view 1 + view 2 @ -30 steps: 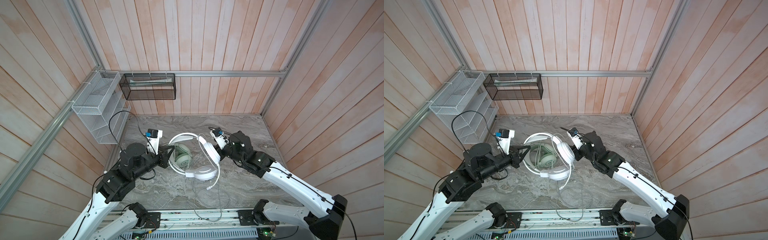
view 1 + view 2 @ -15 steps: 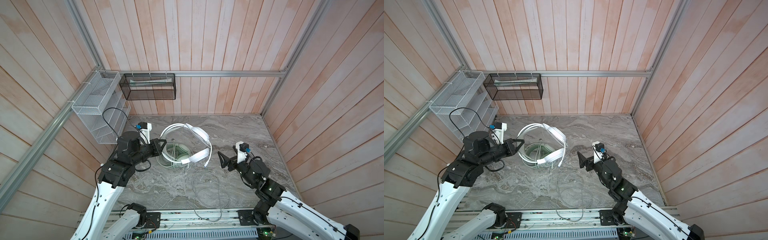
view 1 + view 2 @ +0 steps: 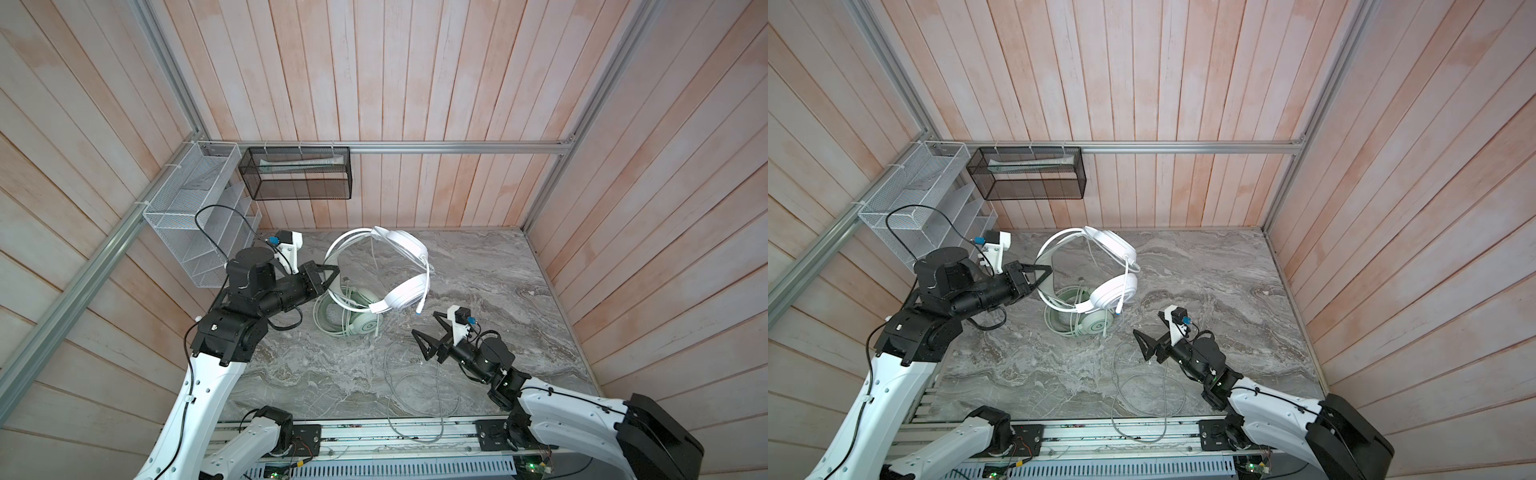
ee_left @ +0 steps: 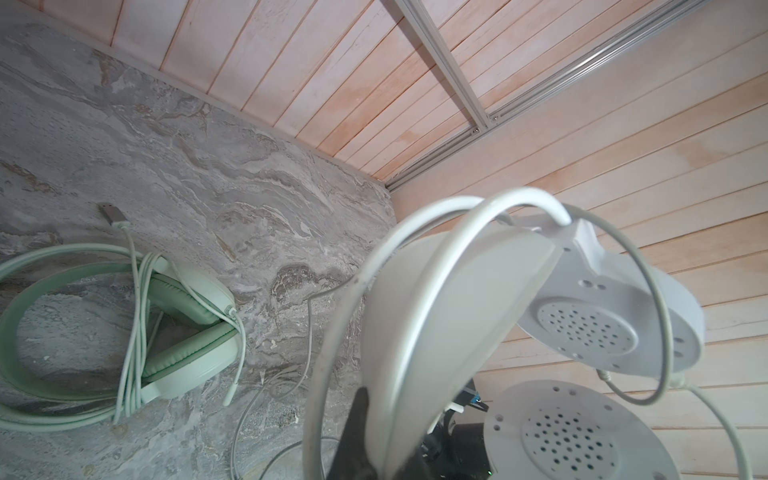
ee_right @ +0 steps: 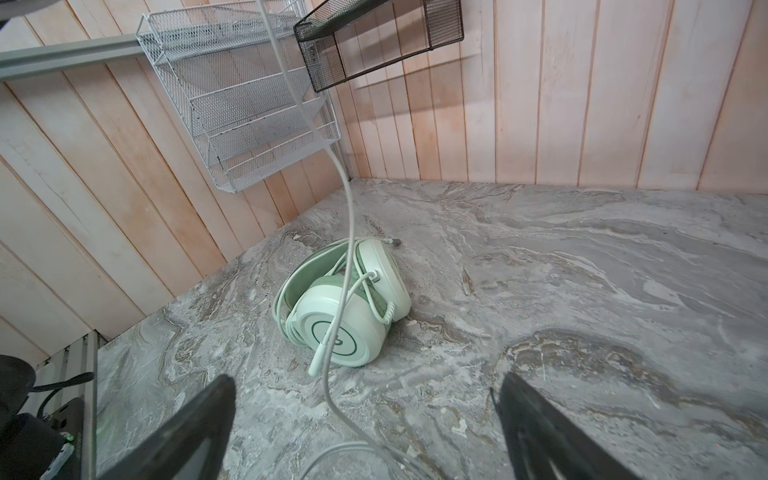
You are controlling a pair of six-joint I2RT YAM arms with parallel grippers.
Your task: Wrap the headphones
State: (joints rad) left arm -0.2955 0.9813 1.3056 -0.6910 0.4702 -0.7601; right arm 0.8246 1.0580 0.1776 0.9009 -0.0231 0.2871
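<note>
A thin pale cord point(image 5: 351, 216) lies in loose loops on the grey, marble-veined tabletop point(image 3: 478, 266) closest to the rail, with one strand rising off the surface. Just past the loops the right gripper point(image 3: 424, 323) hovers low, its black wedge-shaped fingers spread wide and holding nothing. Beyond it the mint-green headset point(image 5: 345, 328) lies on the table. It has smooth round matte cups, one with a dark green ringed logo, and soft padded cushions. Its own cord is bundled around it, and a metal USB plug point(image 4: 111, 212) rests alongside. Partly over it hangs the white headset point(image 3: 407, 286), lifted clear of the table. The left gripper point(image 3: 332, 272) has its jaws pressed together on the broad, smooth headband. The glossy cups dangle, their inner faces dotted with small holes. On the pale plank wall behind hang a tiered white wire-mesh rack point(image 3: 183, 224) and a black mesh basket point(image 3: 299, 183).
</note>
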